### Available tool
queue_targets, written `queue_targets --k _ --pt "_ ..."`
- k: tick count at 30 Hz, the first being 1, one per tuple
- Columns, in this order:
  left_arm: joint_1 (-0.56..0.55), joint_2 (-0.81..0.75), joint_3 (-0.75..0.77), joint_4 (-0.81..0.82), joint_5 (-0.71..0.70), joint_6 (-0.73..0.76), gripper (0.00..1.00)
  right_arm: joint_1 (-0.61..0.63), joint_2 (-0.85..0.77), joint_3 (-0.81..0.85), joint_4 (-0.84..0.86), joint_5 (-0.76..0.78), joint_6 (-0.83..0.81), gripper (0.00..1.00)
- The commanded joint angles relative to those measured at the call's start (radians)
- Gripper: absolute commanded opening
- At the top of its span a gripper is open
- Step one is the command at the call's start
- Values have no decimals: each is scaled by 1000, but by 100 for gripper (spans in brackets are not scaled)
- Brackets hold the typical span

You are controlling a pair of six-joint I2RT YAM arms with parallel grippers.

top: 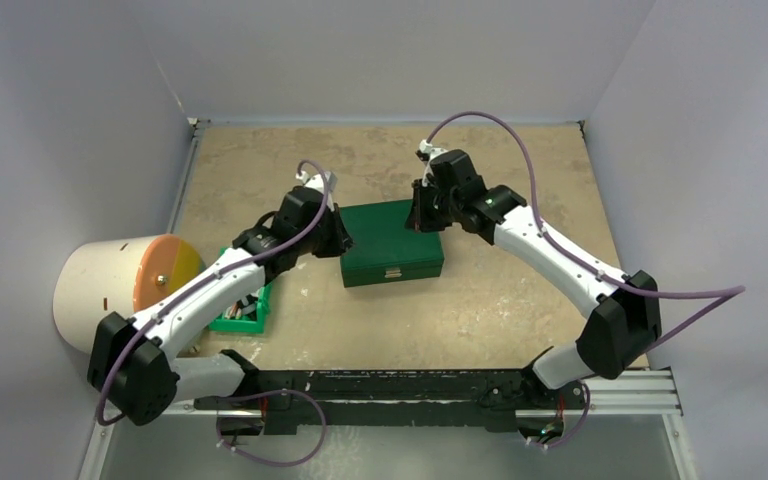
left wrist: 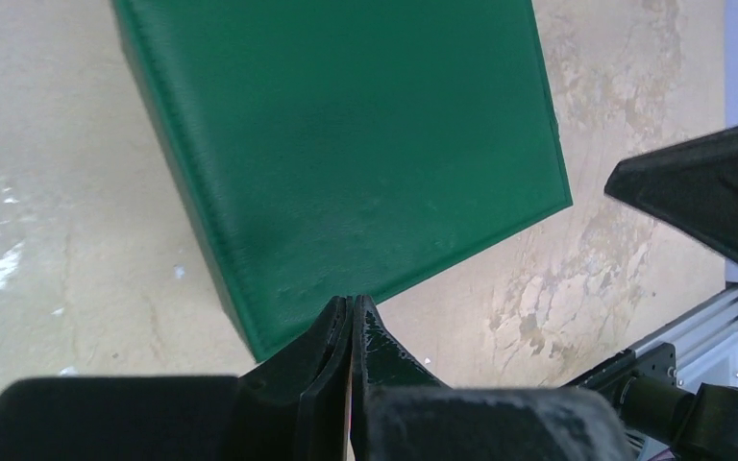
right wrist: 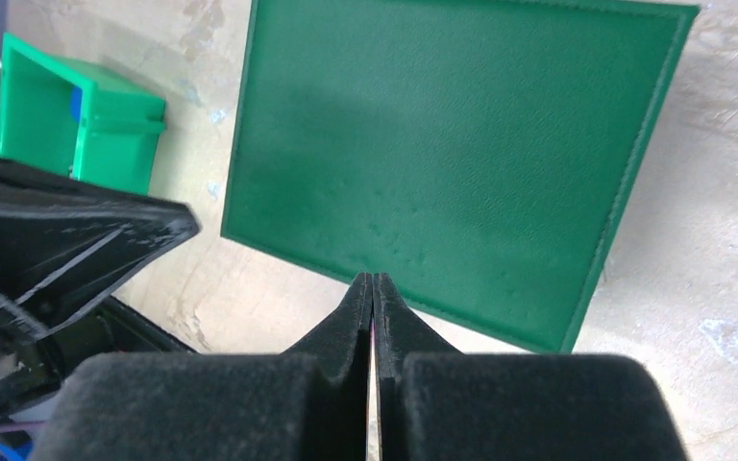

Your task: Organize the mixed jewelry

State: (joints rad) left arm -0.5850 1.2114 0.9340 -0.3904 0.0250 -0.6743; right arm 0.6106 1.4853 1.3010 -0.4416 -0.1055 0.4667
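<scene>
Closest to me, left side: green bin [top: 243, 312]. Further out, left gripper [top: 339, 238] and right gripper [top: 421, 216], both pinched shut and empty, flank the closed green box [top: 392, 248]. No jewelry visible anywhere; shut tips could shove the box sideways.

Two white-and-black jointed robot arms are reaching from the near edge toward the middle of the scene. The left arm [top: 195, 295] is stretching from its black near-left shoulder joint toward the far right, and its black two-finger left gripper [top: 337, 235] is pointing right. The right arm [top: 560, 262] is bending at a black near-right elbow and stretching far and left, and its black two-finger right gripper [top: 423, 215] is angling down and left. Both grippers are pressing their fingers together, tip against tip. They are facing each other, near but apart. A thin purple cable [top: 505, 125] is looping along each arm.
</scene>
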Motion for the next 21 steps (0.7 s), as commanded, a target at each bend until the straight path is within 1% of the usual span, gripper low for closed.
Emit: queue_targets --k 1,7,13,21 --pt "-25 60 13 110 59 -38 0 42 1 58 -40 70 -11 0" --pt "-34 151 8 143 74 -47 0 77 34 82 -53 92 -10 0" --pt "-39 210 -2 168 102 -62 0 93 63 71 -49 104 1 0" --pt "-48 247 -20 129 79 -58 0 104 103 38 -37 105 12 0"
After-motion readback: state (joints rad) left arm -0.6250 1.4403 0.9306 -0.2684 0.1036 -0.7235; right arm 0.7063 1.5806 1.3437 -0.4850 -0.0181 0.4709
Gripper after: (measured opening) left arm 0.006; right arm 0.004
